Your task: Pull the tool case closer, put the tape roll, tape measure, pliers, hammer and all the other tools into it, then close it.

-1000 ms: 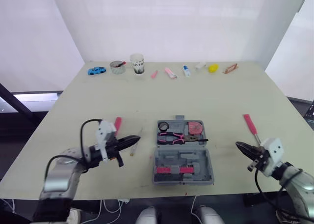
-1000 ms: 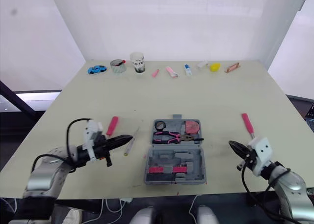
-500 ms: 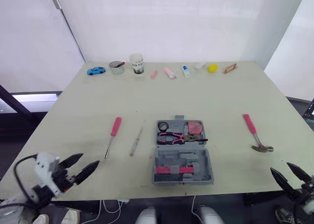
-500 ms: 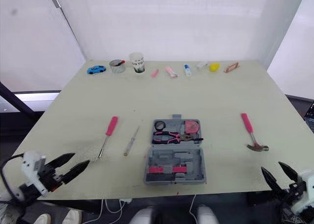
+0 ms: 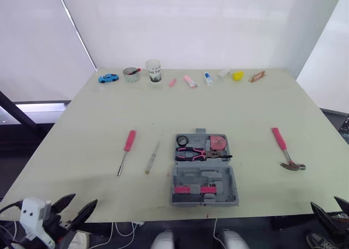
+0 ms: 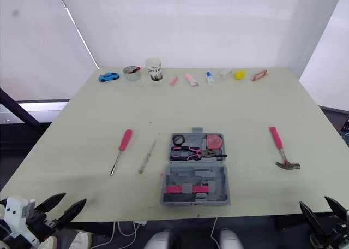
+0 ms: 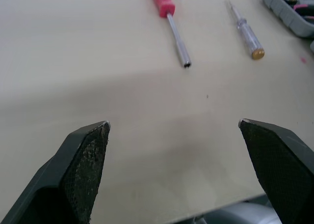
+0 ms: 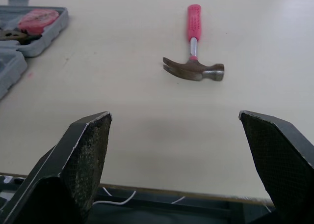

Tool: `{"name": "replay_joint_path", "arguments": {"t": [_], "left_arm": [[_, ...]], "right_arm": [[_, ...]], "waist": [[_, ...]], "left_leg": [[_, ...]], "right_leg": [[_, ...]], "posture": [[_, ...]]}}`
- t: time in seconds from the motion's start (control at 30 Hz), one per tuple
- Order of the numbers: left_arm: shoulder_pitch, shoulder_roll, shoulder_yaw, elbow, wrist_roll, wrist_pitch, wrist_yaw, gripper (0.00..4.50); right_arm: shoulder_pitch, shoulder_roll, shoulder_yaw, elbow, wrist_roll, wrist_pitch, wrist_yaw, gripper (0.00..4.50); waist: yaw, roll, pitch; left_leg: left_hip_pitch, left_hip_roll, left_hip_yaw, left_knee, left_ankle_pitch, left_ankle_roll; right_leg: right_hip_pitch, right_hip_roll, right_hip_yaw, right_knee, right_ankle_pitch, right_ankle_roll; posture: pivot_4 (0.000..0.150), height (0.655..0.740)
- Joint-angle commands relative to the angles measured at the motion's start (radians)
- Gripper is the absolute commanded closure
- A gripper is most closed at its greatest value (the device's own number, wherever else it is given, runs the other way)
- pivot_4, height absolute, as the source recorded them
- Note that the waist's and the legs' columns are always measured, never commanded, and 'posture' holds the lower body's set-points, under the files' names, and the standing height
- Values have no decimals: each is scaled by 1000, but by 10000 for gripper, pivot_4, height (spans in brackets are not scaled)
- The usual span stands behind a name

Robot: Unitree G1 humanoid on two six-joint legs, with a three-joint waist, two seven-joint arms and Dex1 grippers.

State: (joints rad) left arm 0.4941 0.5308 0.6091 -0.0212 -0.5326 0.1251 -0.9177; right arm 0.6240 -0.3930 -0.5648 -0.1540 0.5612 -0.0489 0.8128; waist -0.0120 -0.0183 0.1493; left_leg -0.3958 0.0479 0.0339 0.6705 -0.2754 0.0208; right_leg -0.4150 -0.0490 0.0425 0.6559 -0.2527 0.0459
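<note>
Pliers (image 5: 196, 152) in tool case (image 5: 232, 190); hammer (image 5: 286, 149) at its 3 o'clock & screwdriver (image 5: 126, 149) at 9 you've yet to pack. Left tool (image 7: 172, 123), right tool (image 8: 174, 114): wide open, empty.

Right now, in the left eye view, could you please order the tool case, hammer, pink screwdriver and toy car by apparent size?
1. tool case
2-3. hammer and screwdriver look about equally long; I won't rank them.
4. toy car, though it sits farthest from the camera.

Bright diffuse light through white curtains (image 5: 191, 25), soft faint shadows on the table (image 5: 92, 118)
</note>
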Motion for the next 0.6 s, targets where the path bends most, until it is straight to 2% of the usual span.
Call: {"name": "replay_joint_path", "arguments": {"t": [0.03, 0.17, 0.3, 0.4, 0.6], "left_arm": [[-28, -4, -51, -85, 33, 16, 66, 0], [-131, -18, -144, -172, 48, 117, 187, 0], [-244, -45, -237, -230, 57, 223, 301, 0], [-330, -76, -308, -264, 77, 306, 398, 0], [-415, -115, -435, -313, 162, 397, 529, 0]], "right_arm": [[-36, -53, 3, -90, 24, 38, -3, 1349], [-110, -132, 45, -198, 82, 149, 7, 1349], [-215, -173, 76, -250, 137, 231, -11, 1349], [-291, -199, 116, -285, 136, 245, 4, 1349], [-365, -264, 206, -351, 176, 326, 67, 1349]], "waist": [[-2, 1, 0], [0, 0, 0], [2, -3, -1], [2, -2, -1], [-1, -2, 0]], "left_leg": [[0, 0, 1, 0, 0, 0], [0, -2, 3, 0, 0, 1], [1, -2, 1, 1, 1, 1], [0, -6, 0, 1, 0, 1], [0, -7, -2, 0, 0, 1]], "right_leg": [[0, 0, 0, 0, 1, -2], [0, 1, -1, 1, 2, -2], [2, 10, -2, 2, 2, -2], [2, 12, -1, 2, 4, 1], [2, 13, -1, 2, 4, 2]], "posture": [[1500, 7400], [1500, 7400], [1500, 7400], [1500, 7400], [1500, 7400]]}}
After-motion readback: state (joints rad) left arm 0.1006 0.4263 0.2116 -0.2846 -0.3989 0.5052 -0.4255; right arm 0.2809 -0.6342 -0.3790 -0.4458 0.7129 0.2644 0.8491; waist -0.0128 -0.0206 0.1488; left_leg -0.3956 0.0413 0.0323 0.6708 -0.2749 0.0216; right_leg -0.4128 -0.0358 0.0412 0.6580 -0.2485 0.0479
